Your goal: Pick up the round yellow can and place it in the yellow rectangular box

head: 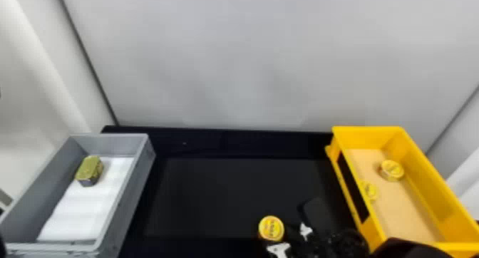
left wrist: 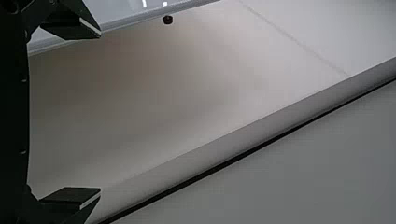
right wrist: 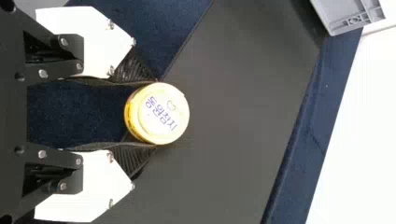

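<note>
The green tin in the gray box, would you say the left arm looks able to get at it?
Probably yes: the left gripper is open and empty, and the green tin lies in the open gray box with nothing over it, though the reach is hard to judge.

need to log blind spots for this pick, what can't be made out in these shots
Underside of the round yellow can between the right hand's fingers: right wrist view, hidden by its own lid; lifted or not, can't tell.
Side of the left can in the yellow box: head view, partly behind the box wall.
Yellow box's near end: head view, partly behind the right arm.
</note>
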Robot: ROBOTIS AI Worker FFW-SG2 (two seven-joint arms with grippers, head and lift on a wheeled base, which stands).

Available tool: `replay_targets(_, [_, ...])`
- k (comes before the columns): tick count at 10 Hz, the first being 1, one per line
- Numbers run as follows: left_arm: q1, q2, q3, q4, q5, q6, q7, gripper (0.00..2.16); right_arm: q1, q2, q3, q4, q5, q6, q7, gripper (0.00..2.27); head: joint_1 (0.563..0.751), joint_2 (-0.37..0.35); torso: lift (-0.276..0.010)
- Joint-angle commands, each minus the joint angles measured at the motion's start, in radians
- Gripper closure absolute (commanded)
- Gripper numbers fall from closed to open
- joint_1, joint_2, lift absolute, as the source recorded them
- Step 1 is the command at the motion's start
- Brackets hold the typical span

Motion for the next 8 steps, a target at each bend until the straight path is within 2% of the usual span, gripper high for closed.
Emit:
replay_targets(1, [0.001, -0.003, 0.003, 0.0, -0.002, 0.0, 0.0, 0.09, 0.0, -0.002, 0.001, -0.002, 0.004, -0.003, -0.001, 0.71, 0.694, 0.014, -0.056])
replay_targets(4, [0.003, -0.003, 0.007, 0.002, -0.002, 0.003, 0.001, 0.09, -0.001, 0.001, -0.003, -0.04, 0.002, 0.002, -0.015, 0.71, 0.694, 0.014, -0.056])
replay_targets(8, [0.005, -0.003, 0.013, 0.011, -0.006, 0.008, 0.001, 0.09, -0.026, 0.012, -0.028, -0.166, -0.002, 0.062, -0.052, 0.71, 0.694, 0.014, -0.056])
